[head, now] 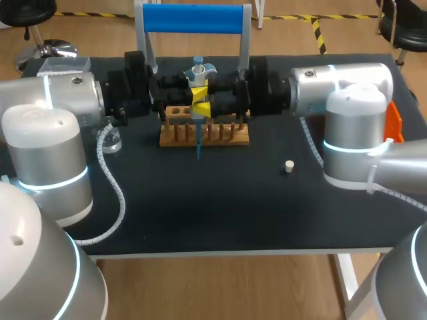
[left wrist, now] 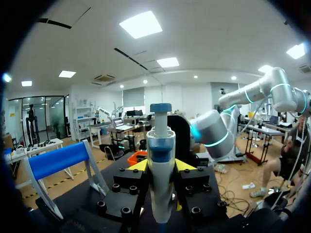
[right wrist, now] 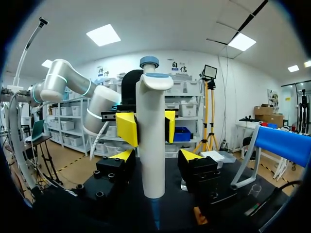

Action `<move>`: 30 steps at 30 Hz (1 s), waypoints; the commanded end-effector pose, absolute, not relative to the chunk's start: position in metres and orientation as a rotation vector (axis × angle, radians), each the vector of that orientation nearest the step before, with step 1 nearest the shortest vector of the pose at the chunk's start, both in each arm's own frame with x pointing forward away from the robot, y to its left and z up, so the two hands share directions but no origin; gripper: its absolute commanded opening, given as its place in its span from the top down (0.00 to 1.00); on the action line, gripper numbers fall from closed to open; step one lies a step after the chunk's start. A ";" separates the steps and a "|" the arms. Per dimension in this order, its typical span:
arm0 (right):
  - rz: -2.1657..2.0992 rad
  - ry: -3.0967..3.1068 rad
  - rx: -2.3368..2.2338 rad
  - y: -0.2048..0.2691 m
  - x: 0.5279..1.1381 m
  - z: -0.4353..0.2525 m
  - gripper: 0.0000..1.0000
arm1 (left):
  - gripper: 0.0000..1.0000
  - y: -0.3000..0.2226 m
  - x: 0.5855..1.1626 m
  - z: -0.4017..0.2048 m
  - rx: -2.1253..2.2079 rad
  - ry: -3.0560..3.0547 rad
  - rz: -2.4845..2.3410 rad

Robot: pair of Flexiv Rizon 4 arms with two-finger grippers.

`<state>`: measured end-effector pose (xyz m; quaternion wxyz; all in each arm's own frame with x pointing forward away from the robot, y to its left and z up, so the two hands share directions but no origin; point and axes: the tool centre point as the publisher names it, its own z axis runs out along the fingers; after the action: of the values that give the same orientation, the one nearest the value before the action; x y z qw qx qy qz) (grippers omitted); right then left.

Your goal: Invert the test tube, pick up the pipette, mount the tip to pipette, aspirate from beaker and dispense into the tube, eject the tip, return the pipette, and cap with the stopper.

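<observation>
A white pipette (head: 198, 72) with a blue plunger hangs upright over the wooden rack (head: 204, 135), a blue tip (head: 198, 145) mounted on its lower end. My left gripper (head: 197, 93) comes in from the left and is shut on the pipette's body (left wrist: 161, 145), yellow tips (left wrist: 138, 166) pressed on both sides. My right gripper (head: 201, 109) faces it from the right. In the right wrist view the right gripper (right wrist: 155, 155) straddles the pipette (right wrist: 150, 136) just below the left gripper (right wrist: 148, 127). Its yellow fingertips (right wrist: 190, 155) stand slightly off the body. A small stopper (head: 289, 167) lies on the mat.
A glass beaker (head: 112, 141) stands at the left beside my left arm. A blue-barred stand (head: 193, 19) rises behind the rack. An orange object (head: 394, 123) sits at the right edge. The black mat (head: 213, 207) lies bare in front of the rack.
</observation>
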<state>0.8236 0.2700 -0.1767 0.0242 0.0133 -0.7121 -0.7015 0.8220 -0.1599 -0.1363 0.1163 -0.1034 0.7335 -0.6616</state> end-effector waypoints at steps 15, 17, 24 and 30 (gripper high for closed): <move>-2.165 -2.194 0.069 0.281 0.826 -0.176 0.53 | 1.00 -0.161 0.821 -0.137 -0.305 2.143 -1.937; -2.164 -2.193 0.070 0.281 0.826 -0.176 0.54 | 1.00 -0.161 0.821 -0.137 -0.305 2.143 -1.937; -2.162 -2.189 0.075 0.281 0.825 -0.177 0.62 | 1.00 -0.161 0.821 -0.137 -0.305 2.143 -1.937; -2.166 -2.185 0.079 0.281 0.824 -0.177 1.00 | 1.00 -0.161 0.821 -0.137 -0.305 2.143 -1.937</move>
<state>0.8213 0.2809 -0.1760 0.0330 0.0261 -0.7104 -0.7026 0.8247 -0.1586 -0.1366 0.1172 -0.1040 0.7333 -0.6616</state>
